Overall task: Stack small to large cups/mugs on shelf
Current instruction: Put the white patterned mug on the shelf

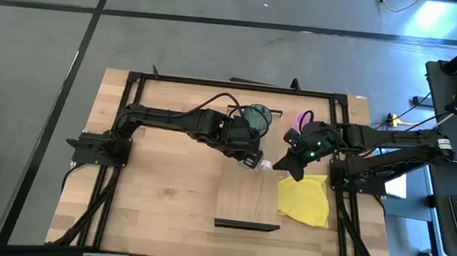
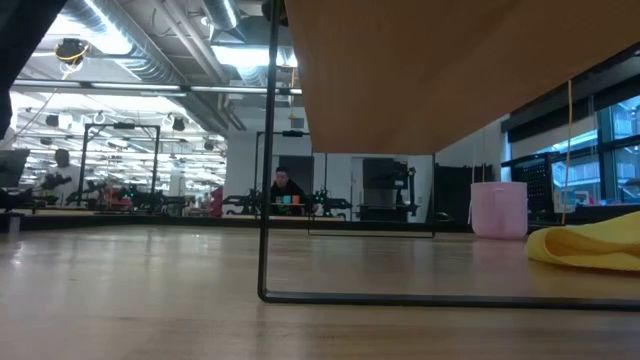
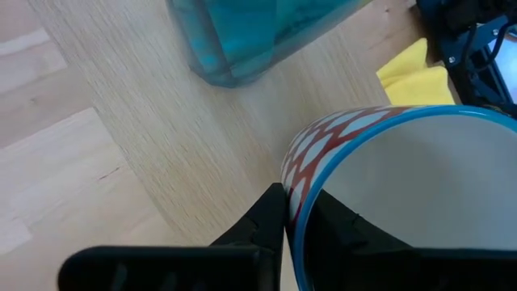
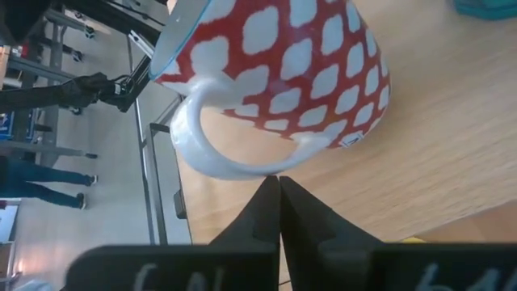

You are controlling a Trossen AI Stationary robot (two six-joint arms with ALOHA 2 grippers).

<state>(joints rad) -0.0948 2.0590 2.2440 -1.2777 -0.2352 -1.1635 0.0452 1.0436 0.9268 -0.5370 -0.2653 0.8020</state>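
Left gripper clamped on red-and-white mug rim, teal tumbler just beyond; right gripper closed, empty, tips below mug handle.

left end effector: clamped | right end effector: fingers together, mid-table
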